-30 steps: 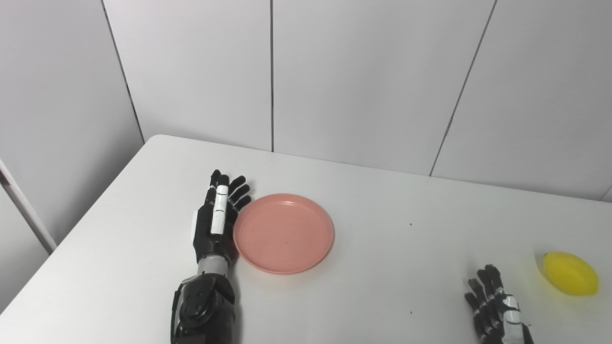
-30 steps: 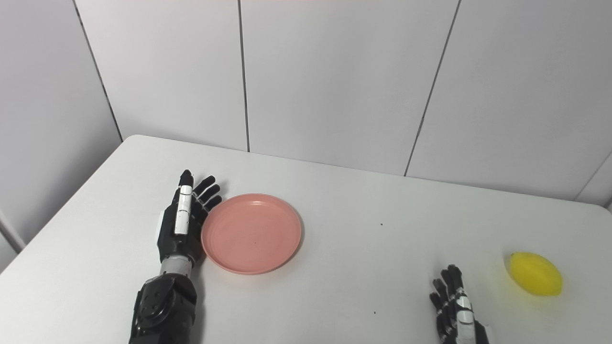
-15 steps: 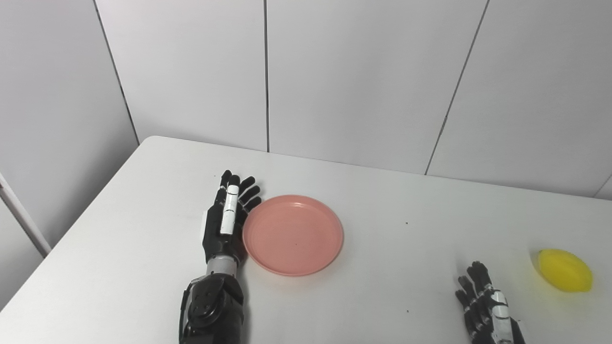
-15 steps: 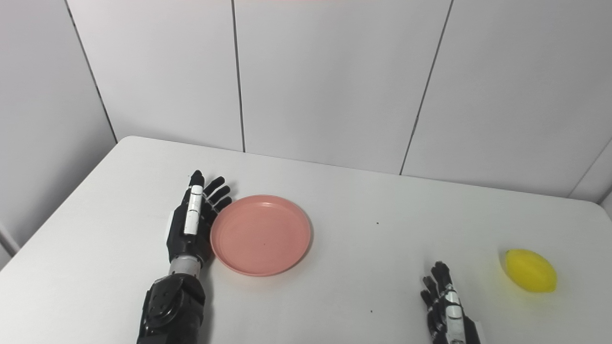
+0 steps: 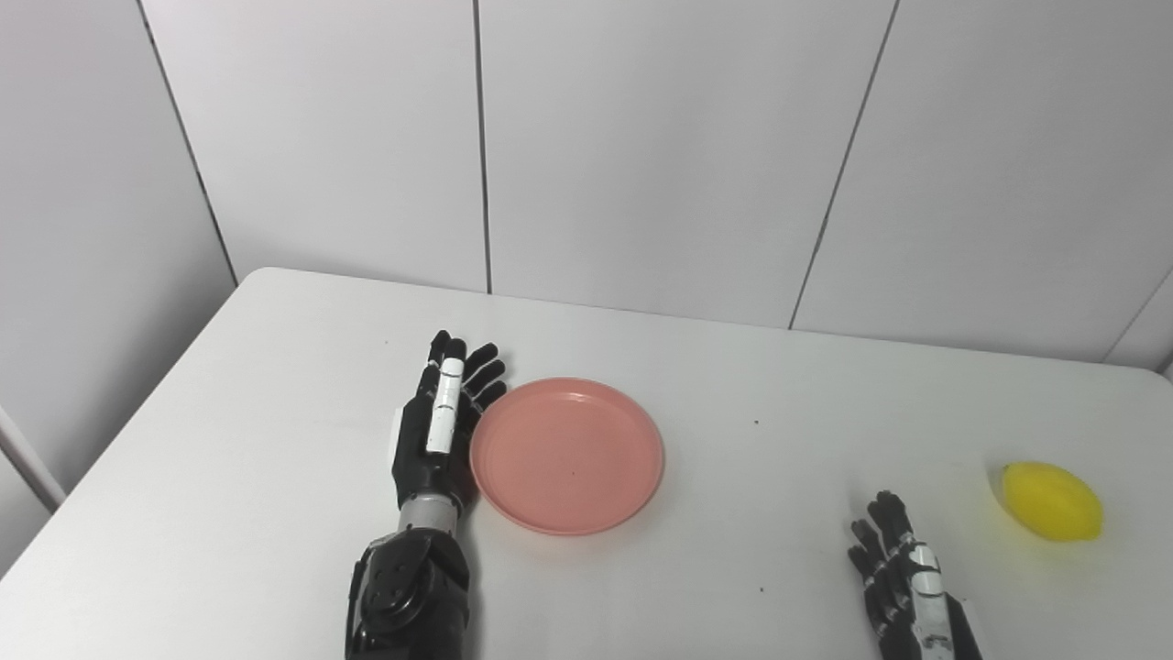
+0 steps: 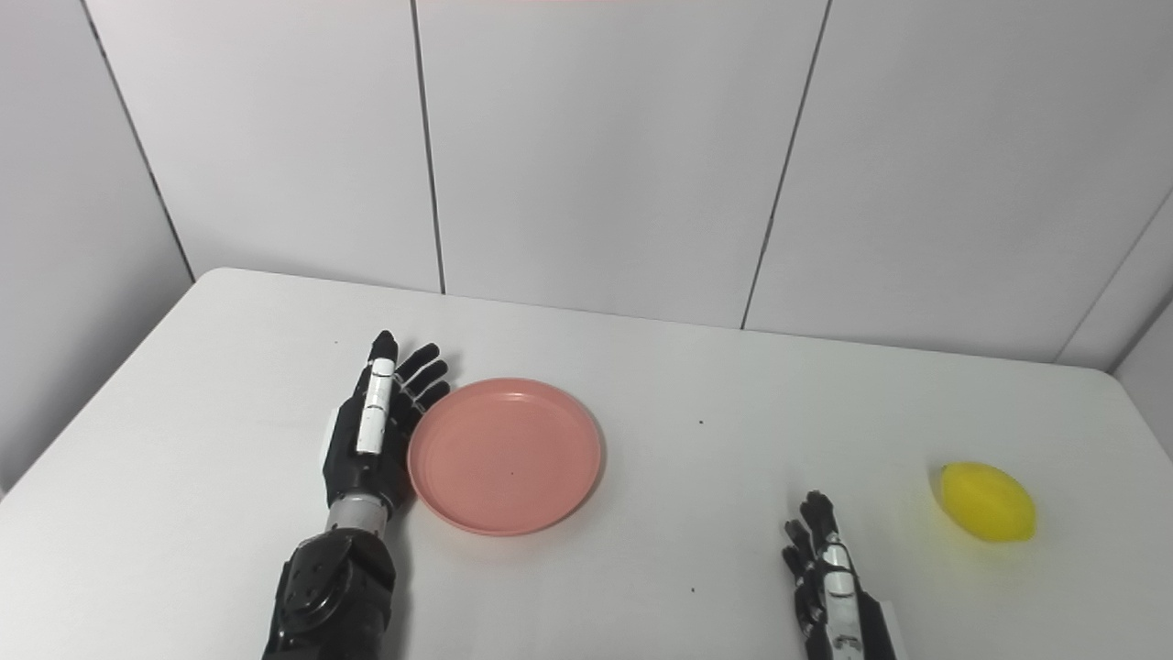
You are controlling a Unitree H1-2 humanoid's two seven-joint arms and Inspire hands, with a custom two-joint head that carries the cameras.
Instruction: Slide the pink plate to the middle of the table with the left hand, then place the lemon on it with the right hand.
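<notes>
White wall panels stood behind the white tabletop (image 5: 275, 513). On it lay the pink plate (image 5: 568, 454), a bit left of the middle. The left hand (image 5: 438, 431) lay flat with its fingers straight and apart, holding nothing, its side touching the plate's edge at 9 o'clock. The lemon (image 5: 1051, 500) sat far off at the plate's 3 o'clock. The right hand (image 5: 903, 587) was open too, empty, near the front edge, at the lemon's 8 o'clock.

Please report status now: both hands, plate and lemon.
Left robot hand open, against plate edge. Right robot hand open, empty. Lemon untouched, path clear.
</notes>
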